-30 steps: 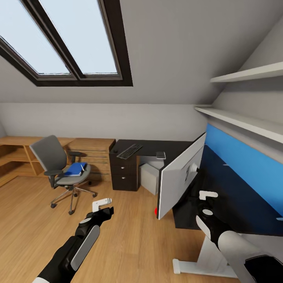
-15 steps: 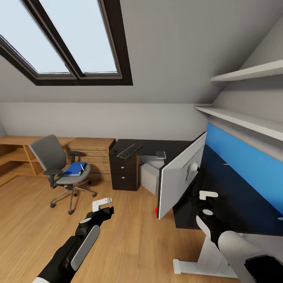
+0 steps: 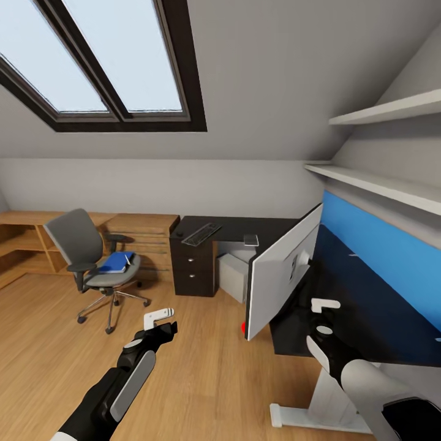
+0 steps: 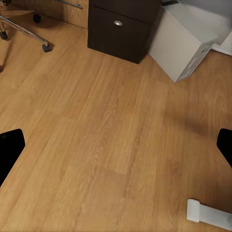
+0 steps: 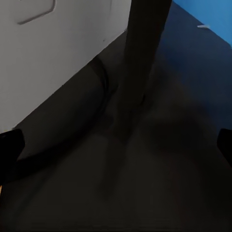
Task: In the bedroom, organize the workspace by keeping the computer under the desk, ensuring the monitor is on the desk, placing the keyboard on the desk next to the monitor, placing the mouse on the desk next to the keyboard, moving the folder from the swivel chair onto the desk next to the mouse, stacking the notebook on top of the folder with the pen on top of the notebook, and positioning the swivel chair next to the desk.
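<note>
— Where the head camera looks down the room, what stands where?
— The monitor (image 3: 283, 275) stands on the desk (image 3: 367, 318), its grey back showing; the keyboard (image 3: 201, 233) lies on the far wing, the computer (image 3: 233, 277) beneath it. The folder (image 3: 117, 263) rests on the swivel chair (image 3: 92, 260), well apart from the desk. The left gripper (image 3: 160, 320) hangs over the floor, the right gripper (image 3: 323, 309) over the desk behind the monitor.
— And the left wrist camera?
— Both fingertips (image 4: 10, 150) sit wide apart with nothing between them, above wooden floor (image 4: 106, 145); the computer (image 4: 186, 41) stands beside a dark cabinet (image 4: 123, 24).
— The right wrist?
— Its jaws are spread wide and empty, on either side of the monitor's stand (image 5: 142, 58), not touching it.
</note>
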Controlling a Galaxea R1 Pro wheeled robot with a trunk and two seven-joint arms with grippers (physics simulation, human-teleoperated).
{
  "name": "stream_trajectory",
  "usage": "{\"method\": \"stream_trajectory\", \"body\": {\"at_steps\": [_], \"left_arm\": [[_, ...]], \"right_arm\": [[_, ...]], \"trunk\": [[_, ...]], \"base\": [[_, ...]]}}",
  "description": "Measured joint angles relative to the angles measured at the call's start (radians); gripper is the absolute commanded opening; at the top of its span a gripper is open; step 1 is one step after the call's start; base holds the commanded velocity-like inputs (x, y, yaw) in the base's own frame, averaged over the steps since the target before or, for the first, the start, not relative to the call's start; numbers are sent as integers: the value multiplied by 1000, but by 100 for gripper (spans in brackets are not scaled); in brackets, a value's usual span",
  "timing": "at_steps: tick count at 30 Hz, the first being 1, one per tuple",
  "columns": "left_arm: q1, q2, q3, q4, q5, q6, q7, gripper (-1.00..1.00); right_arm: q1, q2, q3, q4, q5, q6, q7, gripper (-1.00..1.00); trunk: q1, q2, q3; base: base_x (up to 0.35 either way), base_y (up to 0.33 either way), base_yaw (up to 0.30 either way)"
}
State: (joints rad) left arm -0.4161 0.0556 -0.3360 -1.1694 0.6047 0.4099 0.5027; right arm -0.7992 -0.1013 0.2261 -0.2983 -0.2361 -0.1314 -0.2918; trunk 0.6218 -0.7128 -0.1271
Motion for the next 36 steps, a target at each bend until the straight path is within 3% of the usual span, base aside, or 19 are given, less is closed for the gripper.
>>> {"method": "stream_trajectory", "body": {"at_steps": [8, 24, 36], "left_arm": [[0, 1, 1, -6, 0, 1, 0, 100], [0, 3, 2, -10, 0, 2, 0, 100], [0, 6, 2, -10, 2, 3, 0, 100]], "right_arm": [[-2, -4, 0, -1, -2, 37, 0, 100], [-1, -5, 0, -1, -2, 43, 0, 100], [-2, -5, 0, -3, -2, 38, 0, 100]], "trunk": [[31, -56, -25], [92, -168, -75], [92, -169, -76]], "base": [[0, 0, 0], [0, 0, 0], [0, 0, 0]]}}
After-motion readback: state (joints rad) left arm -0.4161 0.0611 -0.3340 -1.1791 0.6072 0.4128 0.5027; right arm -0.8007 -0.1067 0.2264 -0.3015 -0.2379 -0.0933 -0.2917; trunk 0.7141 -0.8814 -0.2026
